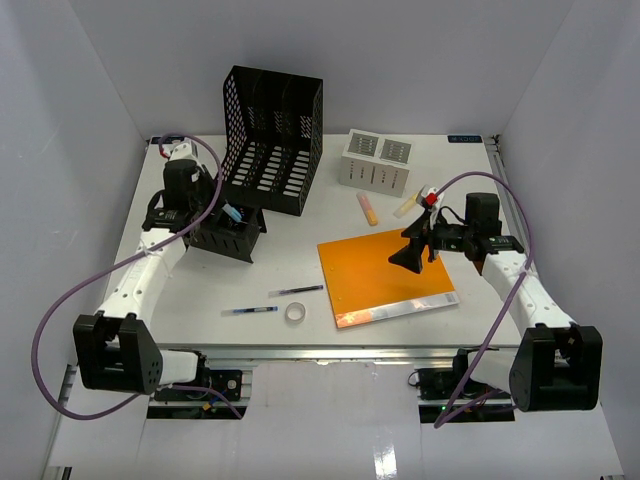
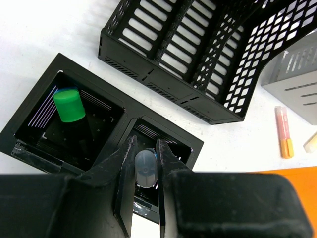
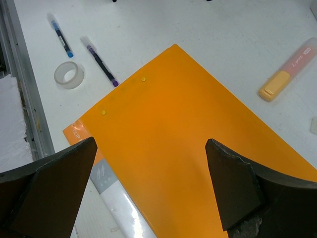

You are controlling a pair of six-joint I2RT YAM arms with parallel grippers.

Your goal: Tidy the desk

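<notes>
Along the bottom of the top view, the desk ran back from its metal front rail and filled the middle of the frame. Nearest the rail lay a tape roll, a blue pen and a dark pen. Just right of them an orange folder lay flat. The right gripper hung above it, jaws spread wide and holding nothing.

Left of centre, the left gripper pinched a grey-capped pen over the right-hand compartment of the black pen holder. A green-capped marker stood in the left compartment. The step in hand looked to be dropping that pen in. To do it well, the pen should be kept upright and centred over the opening, clear of the divider. It should then be lowered until its tip was inside the walls, and only then let go.

Further up lay an orange highlighter, then the black file rack and a grey mesh organizer.
</notes>
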